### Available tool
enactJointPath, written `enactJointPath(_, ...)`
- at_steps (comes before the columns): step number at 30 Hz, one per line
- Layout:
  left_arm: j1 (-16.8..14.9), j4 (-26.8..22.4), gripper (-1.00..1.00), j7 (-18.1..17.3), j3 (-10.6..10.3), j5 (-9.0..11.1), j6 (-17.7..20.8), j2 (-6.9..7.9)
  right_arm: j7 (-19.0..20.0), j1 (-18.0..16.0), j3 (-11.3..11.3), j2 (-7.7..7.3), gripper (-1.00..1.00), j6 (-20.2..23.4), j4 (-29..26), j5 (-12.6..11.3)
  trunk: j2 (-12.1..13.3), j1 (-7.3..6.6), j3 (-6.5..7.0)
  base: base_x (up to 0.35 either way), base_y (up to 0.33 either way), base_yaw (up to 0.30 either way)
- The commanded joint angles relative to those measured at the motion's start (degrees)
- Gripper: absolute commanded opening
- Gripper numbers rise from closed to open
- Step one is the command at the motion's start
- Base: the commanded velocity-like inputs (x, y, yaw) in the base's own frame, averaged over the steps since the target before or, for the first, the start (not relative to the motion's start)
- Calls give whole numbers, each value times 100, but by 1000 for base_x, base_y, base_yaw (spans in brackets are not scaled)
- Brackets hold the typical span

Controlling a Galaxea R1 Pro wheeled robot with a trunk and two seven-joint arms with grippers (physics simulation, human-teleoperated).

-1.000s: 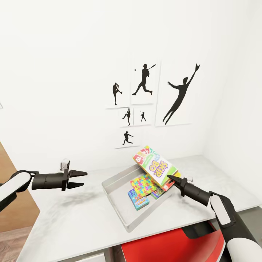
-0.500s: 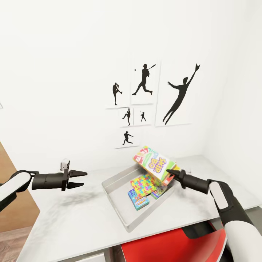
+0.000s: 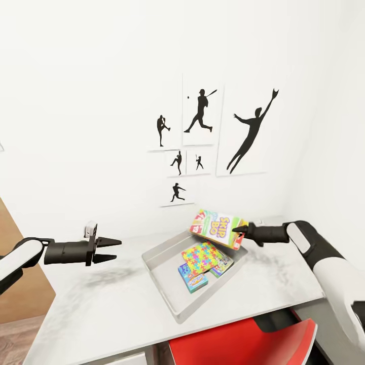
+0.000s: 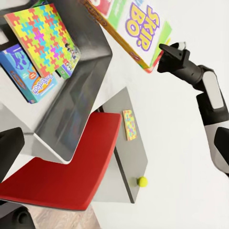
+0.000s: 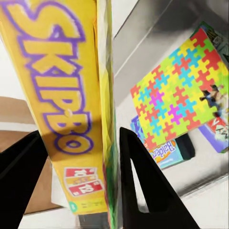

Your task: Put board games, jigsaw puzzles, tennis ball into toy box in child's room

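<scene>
right gripper (image 3: 237,233) clamps SKIP-BO box (image 3: 218,228) by its edge, tilted over toy box (image 3: 167,294) for dropping in | puzzle (image 3: 203,256) already inside | we hold left gripper (image 3: 115,249) open, idle above tabletop (image 3: 101,304)

I see desk (image 3: 116,299): pale grey mottled top against white wall. Toy box (image 3: 167,284) lies directly on it, set at an angle. On lower dark section, in left wrist view, jigsaw puzzle (image 4: 129,125) lies flat, tennis ball (image 4: 142,181) near corner.
</scene>
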Motion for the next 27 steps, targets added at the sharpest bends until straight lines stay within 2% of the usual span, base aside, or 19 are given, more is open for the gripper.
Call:
enactJointPath(1, -13, 5, 100, -54, -20, -33, -4, 5, 103, -12, 144, -65, -100, 0, -11, 45, -14, 5, -14, 0, 0, 0)
enactJointPath(3, -13, 6, 100, -53, -20, -35, -5, 5, 368, -18, 436, -214, -100, 0, -33, 61, -14, 5, -14, 0, 0, 0)
enactJointPath(6, -13, 9, 100, -52, -20, -35, -8, 5, 736, -21, 601, -321, -100, 0, -47, 80, -14, 5, -14, 0, 0, 0)
enactJointPath(12, -13, 20, 100, -51, -20, -35, -6, 5, 837, -32, 609, -347, -100, 0, -128, 88, -14, 5, -14, 0, 0, 0)
enactJointPath(16, -13, 146, 100, -53, -20, -25, -5, 4, 842, -12, 597, -351, -100, 0, -513, 83, -14, 5, -14, 0, 0, 0)
enactJointPath(20, -13, 221, 100, -59, -20, -11, -4, 4, 827, 82, 538, -345, -100, 0, -1121, 36, -14, 5, -14, 0, 0, 0)
enactJointPath(24, -13, 233, 100, -60, -20, -9, -4, 5, 821, 59, 460, -325, -100, 0, -1224, 46, -14, 5, -14, 0, 0, 0)
enactJointPath(27, -13, 235, 100, -60, -20, -5, -4, 5, 843, 52, 506, -329, -100, 0, -1274, 87, -14, 5, -14, 0, 0, 0)
